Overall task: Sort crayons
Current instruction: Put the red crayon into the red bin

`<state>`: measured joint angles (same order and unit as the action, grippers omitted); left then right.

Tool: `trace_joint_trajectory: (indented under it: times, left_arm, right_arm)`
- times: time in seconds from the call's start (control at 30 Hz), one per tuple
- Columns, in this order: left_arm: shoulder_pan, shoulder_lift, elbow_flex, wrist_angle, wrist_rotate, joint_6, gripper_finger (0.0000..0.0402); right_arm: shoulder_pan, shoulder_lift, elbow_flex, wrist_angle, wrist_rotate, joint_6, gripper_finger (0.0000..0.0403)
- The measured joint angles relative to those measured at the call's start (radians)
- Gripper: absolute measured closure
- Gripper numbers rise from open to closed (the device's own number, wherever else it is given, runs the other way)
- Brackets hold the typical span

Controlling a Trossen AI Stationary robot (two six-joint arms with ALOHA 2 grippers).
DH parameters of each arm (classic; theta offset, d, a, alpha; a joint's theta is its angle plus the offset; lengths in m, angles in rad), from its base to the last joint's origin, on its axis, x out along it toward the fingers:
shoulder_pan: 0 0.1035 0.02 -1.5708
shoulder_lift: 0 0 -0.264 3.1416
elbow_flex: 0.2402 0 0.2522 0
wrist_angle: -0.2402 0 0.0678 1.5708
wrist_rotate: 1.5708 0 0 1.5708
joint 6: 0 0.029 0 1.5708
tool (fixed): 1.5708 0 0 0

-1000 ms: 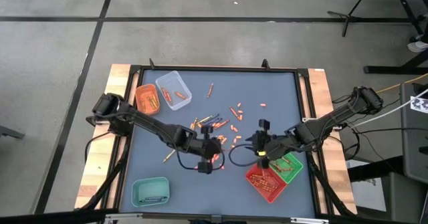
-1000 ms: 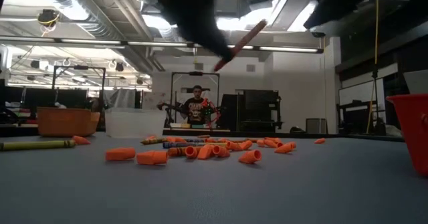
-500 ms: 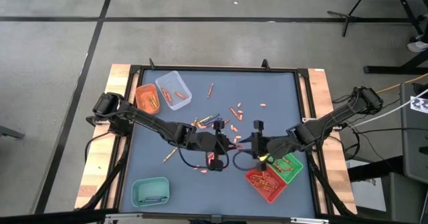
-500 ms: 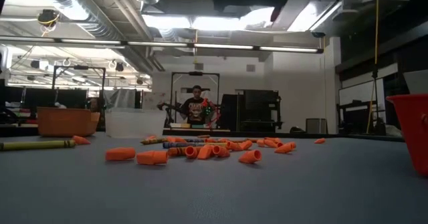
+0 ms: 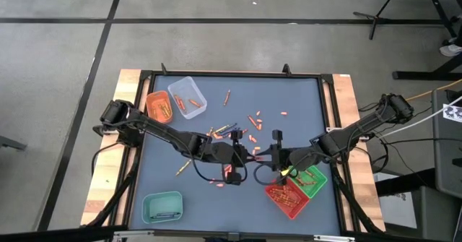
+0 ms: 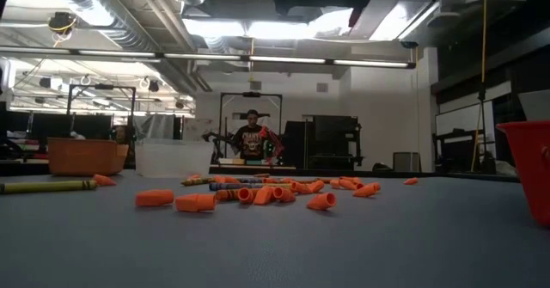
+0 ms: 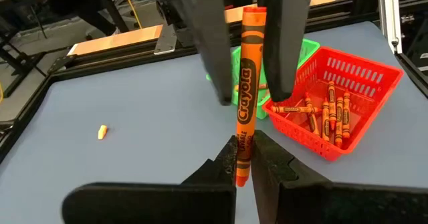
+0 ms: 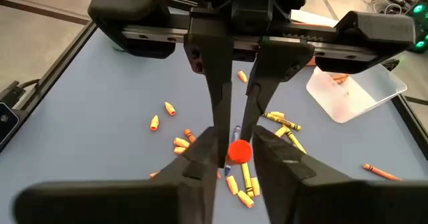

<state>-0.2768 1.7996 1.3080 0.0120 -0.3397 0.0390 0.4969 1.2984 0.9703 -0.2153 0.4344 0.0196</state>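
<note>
Two tools met above the middle of the worktop (image 5: 180,137), tip to tip, with one orange crayon (image 7: 246,90) between them. The left tool (image 7: 243,162) was clamped shut on the crayon's lower end, holding it out toward the other arm with the printed wrapper facing the left wrist camera. The right tool (image 8: 234,142) had its fingers (image 8: 204,147) on either side of the crayon's far end; the right wrist view showed the round orange end of the stick sitting between those fingers, close to both, but I could not tell whether they were pressing on it or just short of touching.

From above, the pair of tools sat just beside the red tray (image 5: 287,197), which held several orange crayons lying flat, and the green tray (image 5: 315,178) touching its far side. Loose crayons (image 5: 242,134) and short orange stubs lay scattered across the blue-grey mat between the arms and the back edge. An orange tray (image 5: 159,106) and a clear tray (image 5: 188,96) stood side by side near the back left corner, each with a few crayons inside. A teal tray (image 5: 162,206) stood near the front left corner.

The low view showed a row of orange stubs (image 6: 258,195) lying on the mat and a yellow crayon (image 6: 47,186) at the left. A person (image 6: 253,142) stood in the room well behind the worktop.
</note>
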Motion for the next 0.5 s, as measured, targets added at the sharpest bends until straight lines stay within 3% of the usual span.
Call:
trace_joint_trajectory:
  times: [0.2, 0.37, 0.5]
  left_arm:
    - [0.0, 0.0, 0.0, -0.001, 0.001, -0.003, 0.0392]
    - [0.0, 0.0, 0.0, -0.002, 0.001, -0.004, 0.039]
    - [0.0, 0.0, 0.0, -0.002, 0.001, -0.005, 0.0365]
  right_arm:
    - [0.0, 0.0, 0.0, 0.0, 0.0, -0.002, 0.0387]
    - [0.0, 0.0, 0.0, 0.0, 0.0, -0.001, 0.0372]
    - [0.0, 0.0, 0.0, -0.001, 0.0, 0.0, 0.0373]
